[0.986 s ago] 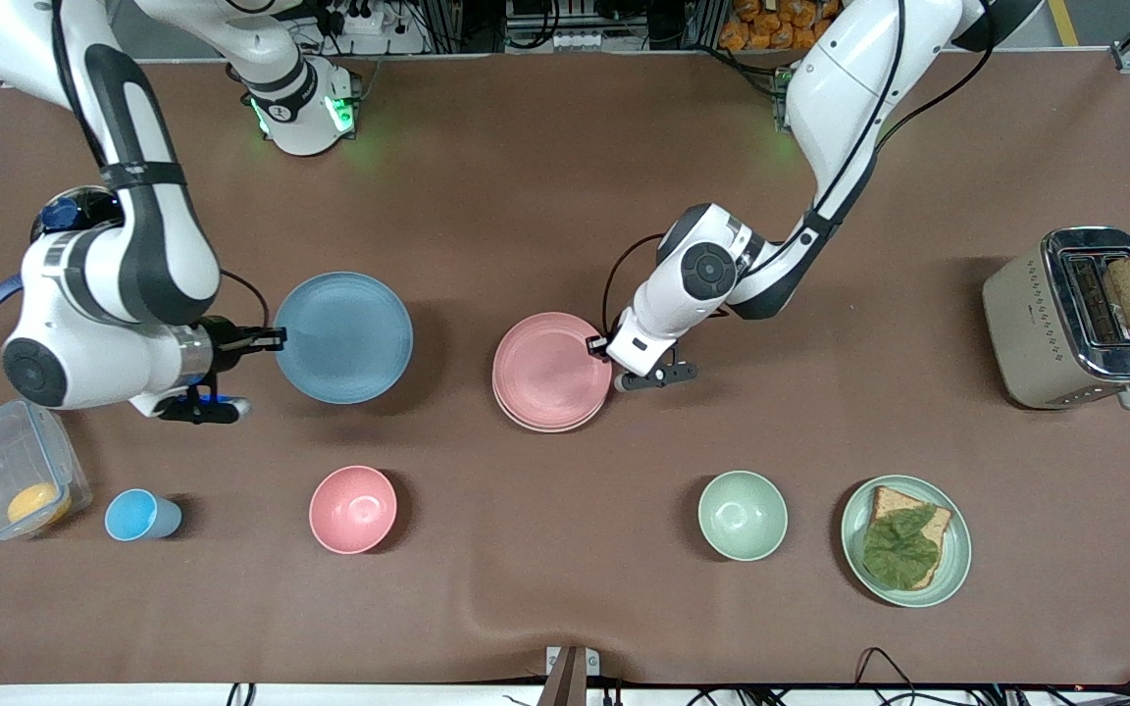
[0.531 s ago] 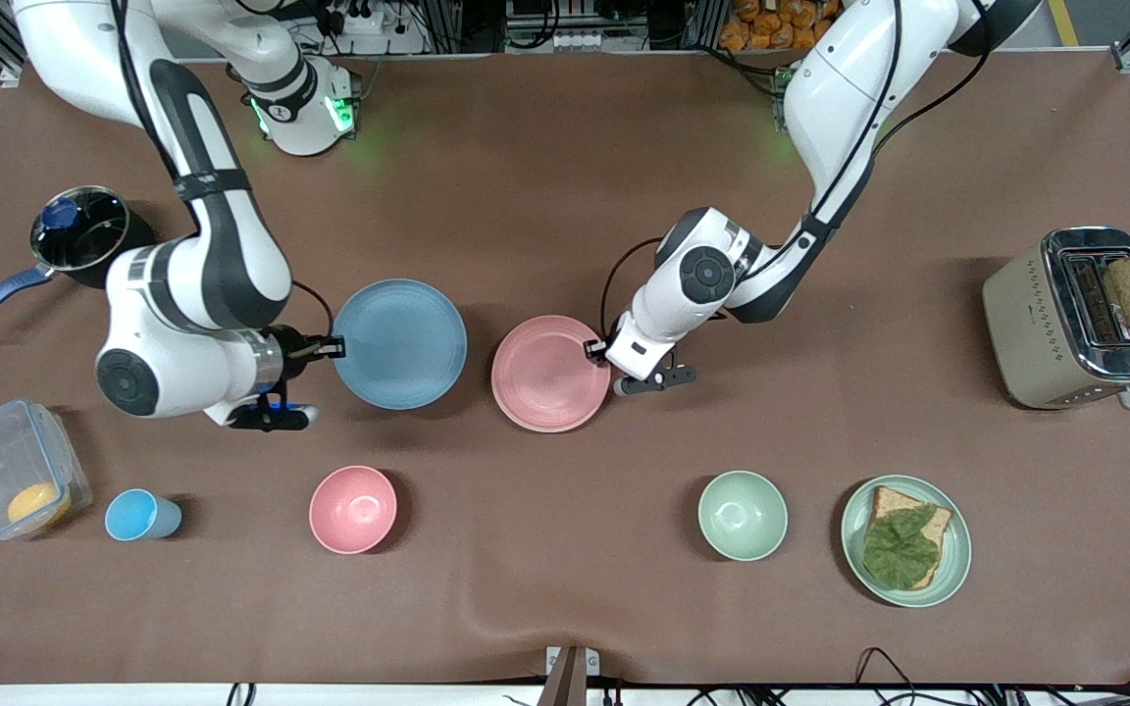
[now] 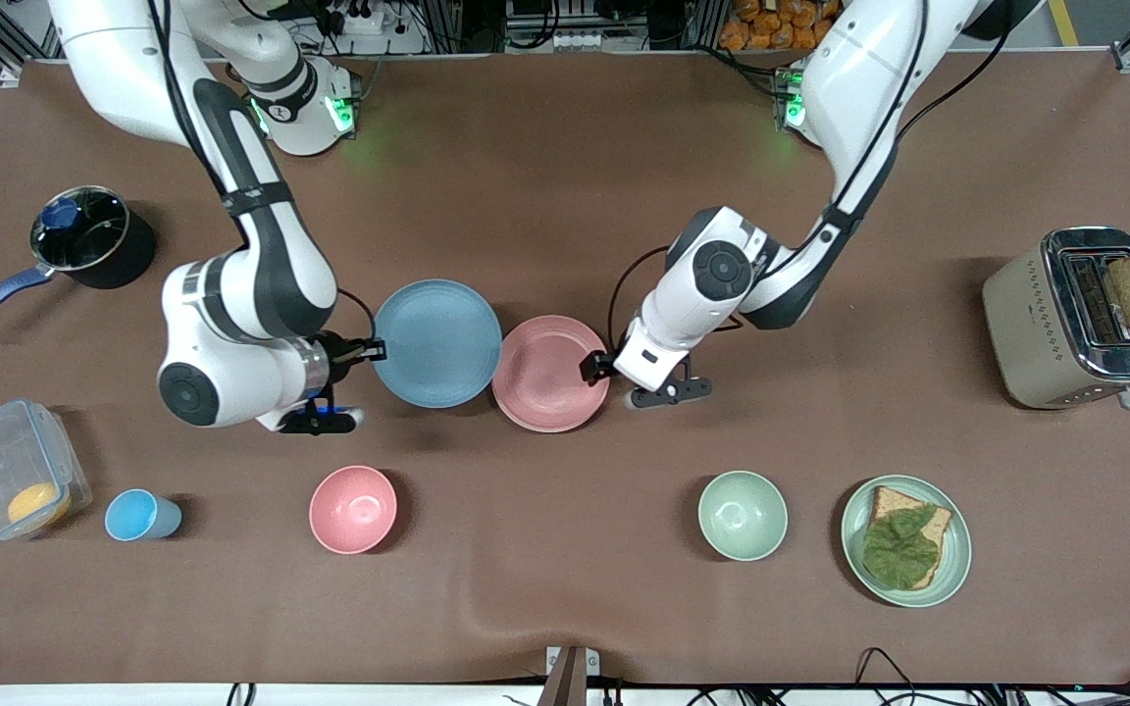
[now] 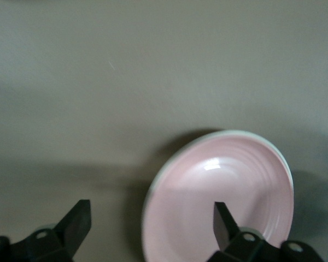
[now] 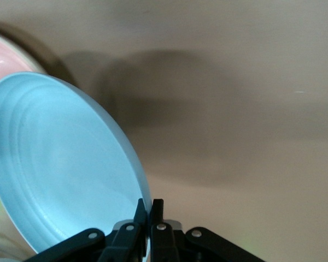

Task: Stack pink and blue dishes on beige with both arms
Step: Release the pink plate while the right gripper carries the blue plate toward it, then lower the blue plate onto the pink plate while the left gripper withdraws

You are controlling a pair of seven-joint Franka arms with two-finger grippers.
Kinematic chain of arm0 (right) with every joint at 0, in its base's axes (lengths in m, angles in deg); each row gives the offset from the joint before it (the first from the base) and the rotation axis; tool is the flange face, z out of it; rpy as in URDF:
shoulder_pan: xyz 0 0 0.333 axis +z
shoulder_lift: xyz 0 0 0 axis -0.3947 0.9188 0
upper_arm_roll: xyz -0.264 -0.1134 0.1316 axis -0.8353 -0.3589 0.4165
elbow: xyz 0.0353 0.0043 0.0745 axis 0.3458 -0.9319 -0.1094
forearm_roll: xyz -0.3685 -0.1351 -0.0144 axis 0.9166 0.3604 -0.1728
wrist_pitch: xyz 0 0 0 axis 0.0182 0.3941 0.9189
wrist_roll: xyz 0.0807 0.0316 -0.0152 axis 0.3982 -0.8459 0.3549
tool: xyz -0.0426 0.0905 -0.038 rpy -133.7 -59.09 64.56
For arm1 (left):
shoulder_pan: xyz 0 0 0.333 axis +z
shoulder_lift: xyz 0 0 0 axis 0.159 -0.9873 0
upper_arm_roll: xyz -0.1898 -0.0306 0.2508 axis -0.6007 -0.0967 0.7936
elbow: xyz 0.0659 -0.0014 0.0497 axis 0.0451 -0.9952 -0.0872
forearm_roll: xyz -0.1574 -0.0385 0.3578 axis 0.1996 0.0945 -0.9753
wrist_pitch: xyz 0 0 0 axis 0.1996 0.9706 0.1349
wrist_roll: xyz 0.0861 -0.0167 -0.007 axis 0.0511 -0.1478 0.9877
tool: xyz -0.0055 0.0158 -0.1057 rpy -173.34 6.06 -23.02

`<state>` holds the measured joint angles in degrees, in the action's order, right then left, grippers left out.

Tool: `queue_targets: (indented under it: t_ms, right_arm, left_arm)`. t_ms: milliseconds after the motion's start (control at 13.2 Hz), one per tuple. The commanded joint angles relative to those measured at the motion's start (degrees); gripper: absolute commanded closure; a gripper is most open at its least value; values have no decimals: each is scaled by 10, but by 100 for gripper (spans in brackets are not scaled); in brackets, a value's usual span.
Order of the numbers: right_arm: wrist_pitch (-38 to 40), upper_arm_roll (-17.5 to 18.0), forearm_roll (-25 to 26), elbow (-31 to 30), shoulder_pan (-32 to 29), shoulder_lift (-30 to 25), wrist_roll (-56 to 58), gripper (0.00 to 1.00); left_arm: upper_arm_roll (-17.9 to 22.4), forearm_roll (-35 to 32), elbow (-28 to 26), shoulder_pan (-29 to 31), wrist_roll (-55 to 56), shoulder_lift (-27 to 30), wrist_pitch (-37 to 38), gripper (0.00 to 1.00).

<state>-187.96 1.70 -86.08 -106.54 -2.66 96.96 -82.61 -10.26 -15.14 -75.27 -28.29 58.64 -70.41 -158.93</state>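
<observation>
Right hand [image 3: 376, 347] grips blue plate [image 3: 437, 342] beside pink plate [image 3: 550, 373].

Light blue plate [image 3: 437, 342] held off the table by its rim, edge overlapping the pink plate [image 3: 547, 375], pink plate lying flat atop a beige plate [image 3: 553, 427]

light blue plate [image 3: 437, 342], pale pink plate [image 3: 550, 373]
</observation>
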Motion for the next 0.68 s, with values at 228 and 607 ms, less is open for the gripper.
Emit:
queue_targets:
  t_ms: [228, 607]
  right_arm:
    - [-68, -5, -47, 40, 67, 56, -55, 100]
    - [-129, -5, -88, 54, 98, 86, -73, 100]
  left_arm:
    - [17, -72, -20, 66, 13, 157, 164, 0]
    - [16, -71, -2, 164, -65, 249, 255, 0]
